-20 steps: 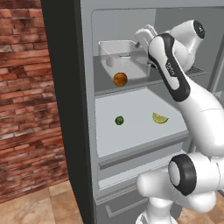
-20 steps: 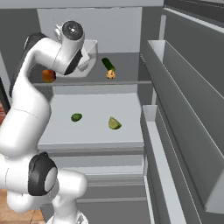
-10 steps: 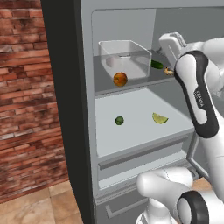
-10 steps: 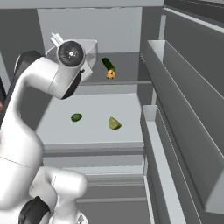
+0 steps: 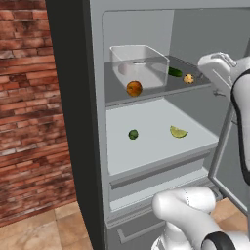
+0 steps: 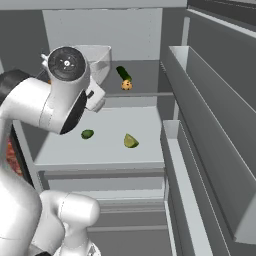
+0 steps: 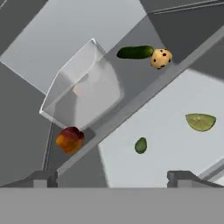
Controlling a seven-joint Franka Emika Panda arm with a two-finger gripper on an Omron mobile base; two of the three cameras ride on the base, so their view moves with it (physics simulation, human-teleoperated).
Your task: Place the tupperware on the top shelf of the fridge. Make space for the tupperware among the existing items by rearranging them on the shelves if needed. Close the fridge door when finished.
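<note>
Tupperware (image 5: 140, 66) sits on top shelf (image 5: 117, 94), orange (image 5: 134, 88) at its front. Gripper (image 7: 112, 177) released, empty, outside the fridge (image 5: 73, 122). Fridge door (image 6: 215, 145) open, off to the arm's right.

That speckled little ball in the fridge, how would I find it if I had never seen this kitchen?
Look into the open fridge at the darker top shelf, beside the clear tupperware. Toward the back right lies a dark green cucumber, and the tan ball sits just in front of its end. It is the only pale, dark-spotted piece; the orange sits at the shelf's front.
</note>
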